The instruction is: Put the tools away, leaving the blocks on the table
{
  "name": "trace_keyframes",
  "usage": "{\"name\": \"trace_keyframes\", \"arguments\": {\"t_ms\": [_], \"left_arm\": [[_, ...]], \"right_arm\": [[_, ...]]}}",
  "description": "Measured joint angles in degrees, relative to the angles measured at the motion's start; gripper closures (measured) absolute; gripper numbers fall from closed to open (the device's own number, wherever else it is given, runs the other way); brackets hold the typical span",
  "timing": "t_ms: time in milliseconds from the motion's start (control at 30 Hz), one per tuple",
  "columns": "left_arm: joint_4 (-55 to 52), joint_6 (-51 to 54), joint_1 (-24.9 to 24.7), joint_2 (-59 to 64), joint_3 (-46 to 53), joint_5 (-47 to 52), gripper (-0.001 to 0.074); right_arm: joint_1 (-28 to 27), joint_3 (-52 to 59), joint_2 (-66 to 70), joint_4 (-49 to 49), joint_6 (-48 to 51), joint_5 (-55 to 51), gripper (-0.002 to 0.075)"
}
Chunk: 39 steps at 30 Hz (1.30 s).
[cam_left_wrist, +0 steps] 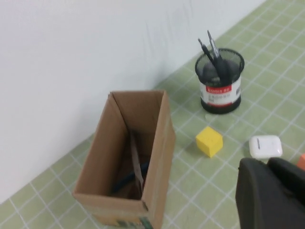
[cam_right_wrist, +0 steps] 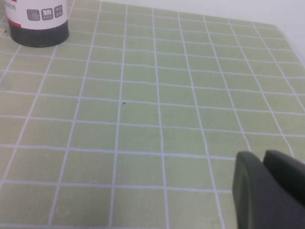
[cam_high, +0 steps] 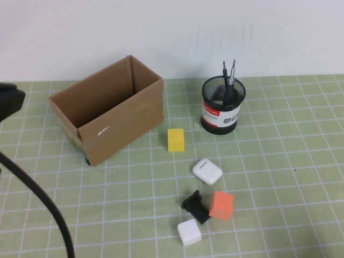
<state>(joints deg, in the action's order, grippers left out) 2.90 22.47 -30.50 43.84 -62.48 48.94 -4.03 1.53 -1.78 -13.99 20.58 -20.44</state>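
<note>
Two thin black rods with metal tips (cam_high: 230, 75) stand in a black mesh cup (cam_high: 222, 105); the cup also shows in the left wrist view (cam_left_wrist: 219, 81). The cardboard box (cam_high: 110, 107) holds dim long shapes, one steel-like (cam_left_wrist: 137, 164); I cannot tell which tools they are. On the green grid table (cam_high: 279, 161) lie the yellow cube (cam_high: 176, 140), the orange cube (cam_high: 221, 205) and the white cube (cam_high: 189, 232). My left gripper (cam_left_wrist: 267, 162) is shut and empty, raised near the box at the left. My right gripper (cam_right_wrist: 263, 155) is shut and empty over bare mat, right of the cup.
A white earbud case (cam_high: 207, 171) lies between the yellow and orange cubes. A small black clip (cam_high: 196, 206) touches the orange cube. The left arm's body (cam_high: 8, 99) and its black cable (cam_high: 48, 209) cross the left edge. A white wall runs behind.
</note>
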Motion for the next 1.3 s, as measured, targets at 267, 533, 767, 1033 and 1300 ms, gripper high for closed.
{"name": "trace_keyframes", "arguments": {"t_ms": [267,533,767,1033,1300], "left_arm": [[0.36,-6.37,0.0,-2.92,0.46,-3.93,0.0729],[-3.8,-9.55,1.36,-17.59,16.41,-20.19,0.0729],[0.01,-15.24,13.63,-28.98,33.94,-29.64,0.0729],[1.25,-24.62,27.53,-36.27,47.07,-30.78,0.0729],[1.47,-26.03,28.57,-43.8,59.63,-26.03,0.0729]], "right_arm": [[0.0,0.0,0.0,0.0,0.0,0.0,0.0732],[0.0,0.0,0.0,0.0,0.0,0.0,0.0732],[0.0,0.0,0.0,0.0,0.0,0.0,0.0732],[0.0,0.0,0.0,0.13,0.0,0.0,0.0732],[0.0,0.0,0.0,0.13,0.0,0.0,0.0732]]}}
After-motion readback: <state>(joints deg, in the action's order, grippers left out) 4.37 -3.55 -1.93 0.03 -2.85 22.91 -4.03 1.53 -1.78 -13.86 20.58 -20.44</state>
